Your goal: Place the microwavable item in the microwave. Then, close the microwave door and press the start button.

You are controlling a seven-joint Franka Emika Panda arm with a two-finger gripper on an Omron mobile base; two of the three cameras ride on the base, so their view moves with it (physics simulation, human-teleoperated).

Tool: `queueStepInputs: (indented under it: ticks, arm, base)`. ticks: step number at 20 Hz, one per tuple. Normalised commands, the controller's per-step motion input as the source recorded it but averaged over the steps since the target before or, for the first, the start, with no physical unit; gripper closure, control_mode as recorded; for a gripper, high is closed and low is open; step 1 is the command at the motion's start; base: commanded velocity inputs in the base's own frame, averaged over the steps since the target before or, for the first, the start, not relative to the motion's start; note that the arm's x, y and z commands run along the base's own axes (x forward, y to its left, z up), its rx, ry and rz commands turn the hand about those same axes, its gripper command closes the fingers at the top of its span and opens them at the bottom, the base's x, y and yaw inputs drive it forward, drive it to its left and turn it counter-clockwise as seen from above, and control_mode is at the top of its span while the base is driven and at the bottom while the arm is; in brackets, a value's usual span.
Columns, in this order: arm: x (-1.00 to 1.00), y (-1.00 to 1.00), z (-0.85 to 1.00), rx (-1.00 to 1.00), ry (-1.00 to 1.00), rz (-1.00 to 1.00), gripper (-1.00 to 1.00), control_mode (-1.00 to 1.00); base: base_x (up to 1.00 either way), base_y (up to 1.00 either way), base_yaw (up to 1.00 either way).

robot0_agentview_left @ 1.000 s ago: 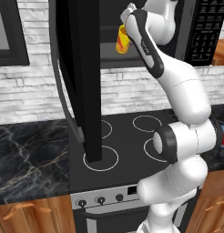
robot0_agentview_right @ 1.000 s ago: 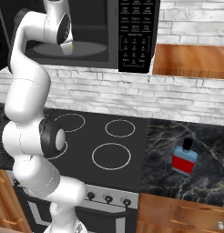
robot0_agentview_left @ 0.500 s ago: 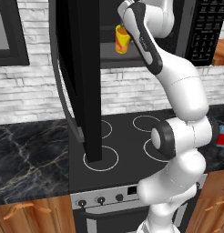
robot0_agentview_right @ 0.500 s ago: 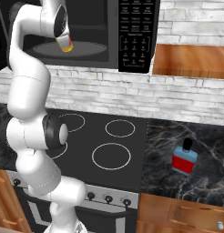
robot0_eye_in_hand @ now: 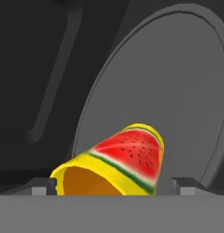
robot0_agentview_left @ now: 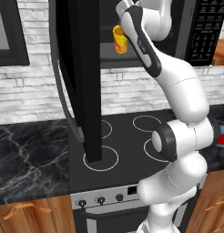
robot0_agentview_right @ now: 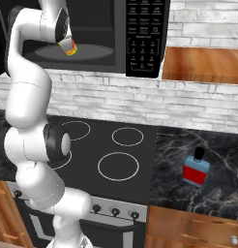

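Cup (robot0_agentview_left: 119, 39) shows to us from the left base, half covered by the arm, inside the open microwave (robot0_agentview_left: 145, 32) past its door (robot0_agentview_left: 82, 82). From the right base it stands tilted on the turntable (robot0_agentview_right: 75, 50). Hand view: gripper (robot0_eye_in_hand: 114, 185) is open around it, fingertips (robot0_eye_in_hand: 44, 185) mostly cut off.
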Motion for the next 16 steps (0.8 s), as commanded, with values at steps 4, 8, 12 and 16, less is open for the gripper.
queueStepInputs:
  ticks: [4,8,12,16]
  arm:
    - [0.24,0.05,-0.12,0.0,0.0,0.0,-1.0,-1.0]
    - [0.32,0.0,-0.04,0.01,0.0,0.0,-1.0,-1.0]
    - [0.03,-0.01,0.05,0.0,-0.06,0.0,-1.0,-1.0]
    - [-0.01,0.0,0.03,0.0,-0.09,0.0,-1.0,-1.0]
  base:
    - [0.0,0.0,0.0]
    - [0.0,0.0,0.0]
    - [0.0,0.0,0.0]
    - [0.0,0.0,0.0]
